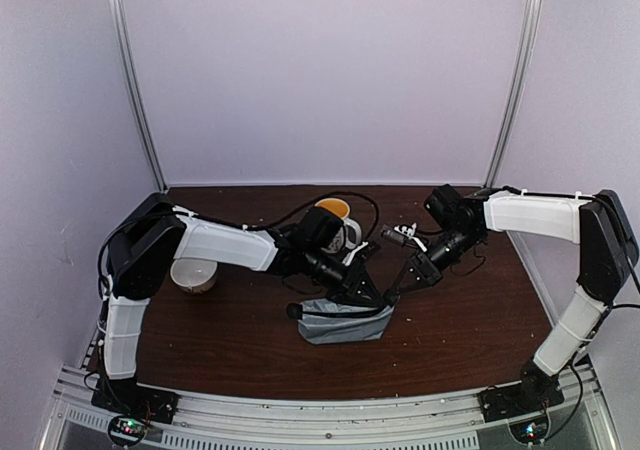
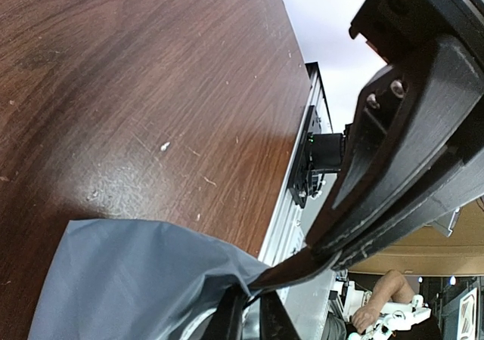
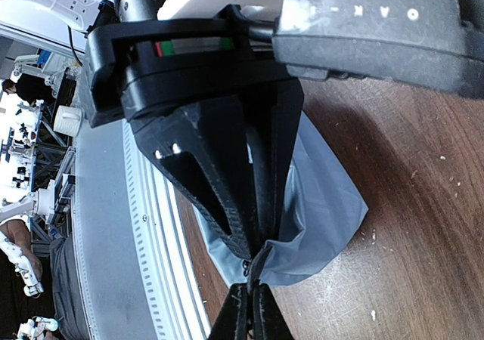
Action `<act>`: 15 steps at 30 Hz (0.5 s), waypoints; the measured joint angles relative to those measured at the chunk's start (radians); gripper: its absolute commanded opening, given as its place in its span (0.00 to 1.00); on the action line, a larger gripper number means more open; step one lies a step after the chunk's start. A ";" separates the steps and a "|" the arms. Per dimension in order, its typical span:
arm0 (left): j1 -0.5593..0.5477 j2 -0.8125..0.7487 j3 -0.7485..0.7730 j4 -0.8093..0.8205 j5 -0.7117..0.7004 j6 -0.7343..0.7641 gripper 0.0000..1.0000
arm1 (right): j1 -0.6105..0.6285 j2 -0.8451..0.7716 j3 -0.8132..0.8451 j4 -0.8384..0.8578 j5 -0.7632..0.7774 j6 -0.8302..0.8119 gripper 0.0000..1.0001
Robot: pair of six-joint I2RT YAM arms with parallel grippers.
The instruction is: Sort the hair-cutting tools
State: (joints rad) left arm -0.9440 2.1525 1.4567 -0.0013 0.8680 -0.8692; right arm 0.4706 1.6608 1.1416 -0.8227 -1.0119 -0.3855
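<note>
The right gripper and left gripper, jaws pinched on the rim of the soft grey fabric zip pouch, could lose it by pulling unevenly.

Left of the grey fabric pouch, the left arm has white shells over black joints; right of the pouch, the right arm matches. Black cables trail along both. The left gripper is black, ribbed and tapering, with silver screws (plus a red-and-green strip); white letters mark its dark boxy camera housing.
</note>
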 measured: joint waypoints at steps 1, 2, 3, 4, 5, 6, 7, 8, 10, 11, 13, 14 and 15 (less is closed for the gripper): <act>0.000 0.000 0.000 0.000 0.000 0.000 0.07 | 0.000 0.000 0.000 0.000 0.000 0.000 0.02; 0.000 0.000 0.000 0.000 0.000 0.000 0.05 | 0.000 0.000 0.000 0.000 0.000 0.000 0.02; 0.000 0.000 0.000 -0.001 0.001 0.000 0.03 | 0.000 0.000 0.000 -0.002 0.000 0.000 0.02; 0.000 0.000 0.000 -0.001 0.001 -0.001 0.00 | 0.000 0.000 0.000 -0.004 0.001 0.000 0.02; 0.000 0.000 0.000 -0.001 0.002 0.000 0.00 | 0.000 0.000 0.000 -0.005 0.003 0.000 0.02; 0.000 0.000 0.000 -0.001 0.003 -0.001 0.00 | -0.001 0.000 0.000 -0.008 0.004 0.000 0.02; 0.000 -0.002 -0.002 0.000 0.003 0.002 0.00 | -0.002 0.000 0.000 -0.009 0.004 0.000 0.02; 0.000 -0.004 -0.003 0.000 0.003 0.004 0.00 | -0.002 0.000 0.000 -0.009 0.005 0.000 0.02; 0.000 -0.017 -0.013 -0.004 -0.002 0.011 0.00 | -0.003 0.000 0.000 -0.010 0.005 0.000 0.01; 0.000 -0.027 -0.016 -0.010 -0.005 0.017 0.00 | -0.005 0.000 0.000 -0.009 0.005 0.000 0.01; -0.002 -0.053 -0.025 -0.028 -0.023 0.037 0.00 | -0.006 0.000 0.000 -0.006 0.004 0.000 0.00; -0.002 -0.068 -0.028 -0.036 -0.032 0.048 0.00 | -0.008 0.000 0.000 -0.003 0.004 0.000 0.00; -0.004 -0.083 -0.031 -0.048 -0.045 0.059 0.00 | -0.009 0.000 0.000 0.001 0.002 0.000 0.00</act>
State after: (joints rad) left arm -0.9478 2.0693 1.4258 -0.0490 0.8234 -0.8104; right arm 0.4614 1.6608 1.1416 -0.8219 -1.0096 -0.3859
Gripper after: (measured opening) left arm 0.014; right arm 0.018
